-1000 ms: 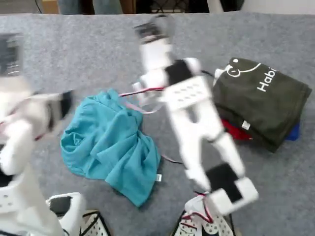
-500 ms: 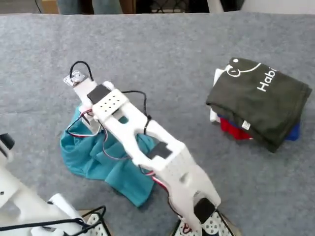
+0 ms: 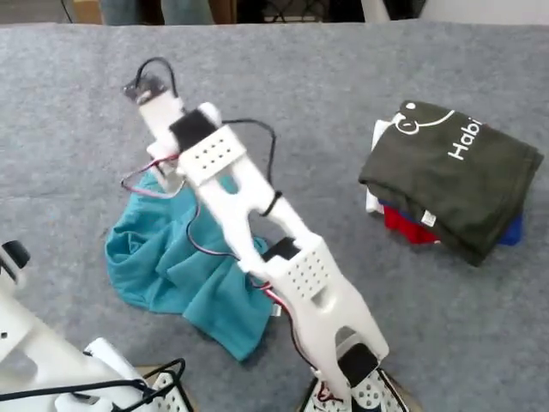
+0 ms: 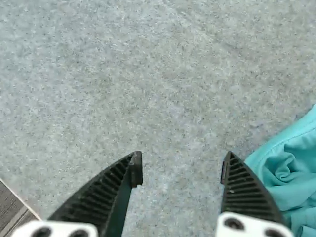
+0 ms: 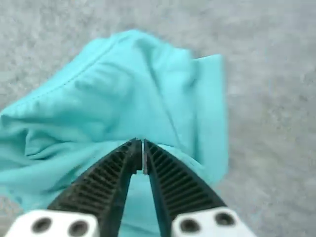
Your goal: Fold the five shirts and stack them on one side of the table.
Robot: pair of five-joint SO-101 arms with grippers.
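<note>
A crumpled teal shirt (image 3: 184, 266) lies on the grey table (image 3: 343, 94) at the front left. My right arm (image 3: 257, 223) stretches from the front edge across the shirt to its far edge. In the right wrist view my right gripper (image 5: 142, 144) is shut, its tips meeting just over the teal shirt (image 5: 123, 98); whether any cloth is pinched I cannot tell. My left gripper (image 4: 181, 160) is open over bare table, with an edge of the teal shirt (image 4: 291, 173) beside one finger. A stack of folded shirts (image 3: 450, 176), dark green on top, sits at the right.
The left arm (image 3: 26, 343) stands at the front left corner. Red (image 3: 403, 225), blue (image 3: 512, 230) and white (image 3: 378, 137) edges peek from under the dark green shirt. The table's wooden edge (image 4: 10, 207) shows in the left wrist view.
My right arm swung from the table's middle over to the teal shirt, then pushed farther back along it. The left arm drew back toward the front left corner.
</note>
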